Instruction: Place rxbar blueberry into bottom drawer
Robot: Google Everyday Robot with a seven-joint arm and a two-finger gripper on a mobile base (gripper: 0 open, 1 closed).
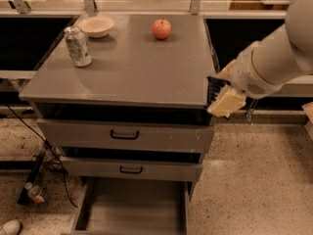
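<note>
My gripper (223, 102), with cream-coloured fingers, hangs at the front right corner of the grey cabinet top (132, 67). It is shut on the rxbar blueberry (213, 88), a dark navy flat bar that sticks up between the fingers just off the cabinet's right edge. The bottom drawer (132, 207) is pulled open at the bottom of the view, a grey tray with a plain interior. It lies below and to the left of the gripper.
On the cabinet top stand a silver-green can (78, 46), a white bowl (96, 25) and a red apple (161, 29). Two upper drawers with black handles (124, 135) (131, 169) are slightly open. A bottle (35, 193) and cables lie on the floor at left.
</note>
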